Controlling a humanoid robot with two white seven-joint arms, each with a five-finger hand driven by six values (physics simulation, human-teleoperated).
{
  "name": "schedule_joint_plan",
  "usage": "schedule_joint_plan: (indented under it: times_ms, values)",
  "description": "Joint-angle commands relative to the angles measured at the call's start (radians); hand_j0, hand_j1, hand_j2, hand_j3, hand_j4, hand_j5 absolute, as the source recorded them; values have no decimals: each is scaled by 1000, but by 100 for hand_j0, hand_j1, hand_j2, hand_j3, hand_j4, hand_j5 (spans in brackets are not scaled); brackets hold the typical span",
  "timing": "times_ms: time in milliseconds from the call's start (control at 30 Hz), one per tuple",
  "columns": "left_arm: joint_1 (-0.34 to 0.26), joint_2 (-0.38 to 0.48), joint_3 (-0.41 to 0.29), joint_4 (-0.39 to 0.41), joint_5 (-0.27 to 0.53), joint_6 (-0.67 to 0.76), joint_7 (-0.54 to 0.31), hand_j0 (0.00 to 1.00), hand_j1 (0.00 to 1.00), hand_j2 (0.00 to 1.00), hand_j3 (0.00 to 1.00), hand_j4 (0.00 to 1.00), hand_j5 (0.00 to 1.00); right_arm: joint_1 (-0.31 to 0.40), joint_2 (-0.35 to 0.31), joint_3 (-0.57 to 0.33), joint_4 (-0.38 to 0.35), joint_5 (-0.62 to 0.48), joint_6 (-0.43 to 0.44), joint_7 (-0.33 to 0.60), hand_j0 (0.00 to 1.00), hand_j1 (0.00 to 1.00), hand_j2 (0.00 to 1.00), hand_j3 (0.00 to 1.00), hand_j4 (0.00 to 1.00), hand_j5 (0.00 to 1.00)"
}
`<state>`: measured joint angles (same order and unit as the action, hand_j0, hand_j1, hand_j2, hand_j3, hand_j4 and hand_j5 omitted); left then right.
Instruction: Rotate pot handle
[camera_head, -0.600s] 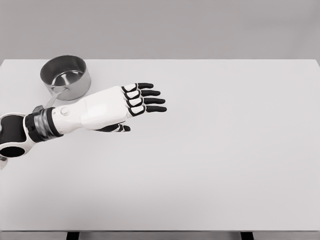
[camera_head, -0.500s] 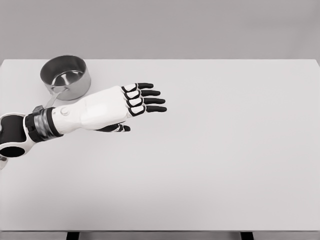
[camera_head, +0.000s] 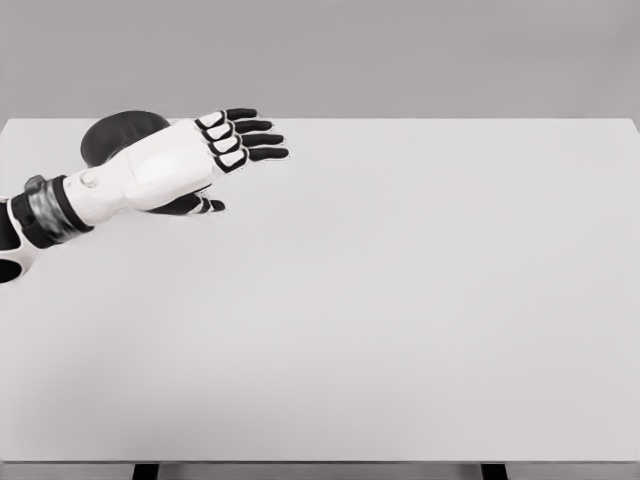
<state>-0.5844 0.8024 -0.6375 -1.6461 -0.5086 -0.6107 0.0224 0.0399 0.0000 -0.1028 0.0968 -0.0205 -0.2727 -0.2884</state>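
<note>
One arm is in view, the left, reaching in from the picture's left edge across the far left part of the white table (camera_head: 400, 300). Its left hand (camera_head: 190, 160) lies flat, palm down, with the four black-tipped fingers (camera_head: 250, 140) stretched out straight and close together, pointing right, and the thumb tucked beneath the palm; it has hold of nothing. Little of the pot (camera_head: 115, 132) can be seen: only a dark, rounded patch shows behind and above the wrist, near the table's far left corner, with the hand and forearm covering most of it. Its rim reads as a dark curve and no metal shine or inner wall can be made out. The pot's handle is hidden. Whether the hand touches the pot cannot be told from this view.
</note>
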Motion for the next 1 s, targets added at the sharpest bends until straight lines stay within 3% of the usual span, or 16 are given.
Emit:
schedule_joint_plan:
  times_ms: [0,133,267,400,567,967]
  values:
    - [0,-22,45,94,-17,0,5,100,100,100,100,100,100,0,0,0,0,-1,0,0,100,100,100,100,100,100]
    - [0,-77,47,215,-67,0,11,100,100,100,100,100,100,0,0,0,0,-1,0,0,100,100,100,100,100,100]
    - [-2,-157,47,256,-137,0,11,100,100,100,100,100,100,0,0,0,0,-1,0,0,100,100,100,100,100,100]
    - [-2,-157,47,258,-142,0,11,100,100,100,100,100,100,0,0,0,0,-1,0,0,100,100,100,100,100,100]
    - [2,-155,47,341,-156,0,13,100,100,100,100,100,100,0,0,0,0,-1,0,0,100,100,100,100,100,100]
    - [0,-149,50,416,-156,0,14,100,100,100,100,100,100,0,0,0,0,-1,0,0,100,100,100,100,100,100]
